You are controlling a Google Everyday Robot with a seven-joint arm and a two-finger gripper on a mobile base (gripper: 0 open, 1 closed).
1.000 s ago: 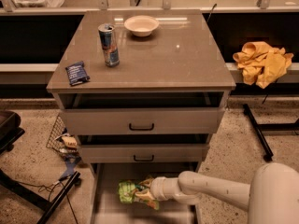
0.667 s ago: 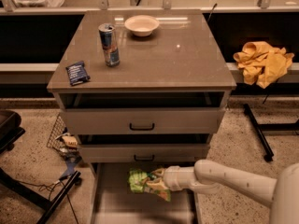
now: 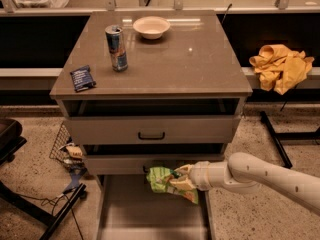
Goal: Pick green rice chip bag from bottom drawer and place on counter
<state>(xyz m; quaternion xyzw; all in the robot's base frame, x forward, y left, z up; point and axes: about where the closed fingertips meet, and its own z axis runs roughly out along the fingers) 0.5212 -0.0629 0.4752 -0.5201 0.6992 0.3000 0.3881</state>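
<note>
My gripper [image 3: 179, 180] is shut on the green rice chip bag [image 3: 160, 178], a crumpled light-green foil bag. It holds the bag in the air above the open bottom drawer [image 3: 150, 211], in front of the middle drawer's face. The white arm reaches in from the right. The counter [image 3: 160, 59] is the glossy grey-brown cabinet top, well above the bag.
On the counter stand a drink can [image 3: 116, 48], a white bowl [image 3: 151, 27] and a dark blue packet [image 3: 82, 78]. The upper drawers [image 3: 150, 129] stick out a little. A yellow cloth [image 3: 280, 66] lies at right. A wire basket [image 3: 67, 149] and cables lie at left on the floor.
The gripper has lifted the green bag up out of the bottom drawer, from near its floor to the height of the middle drawer front.
</note>
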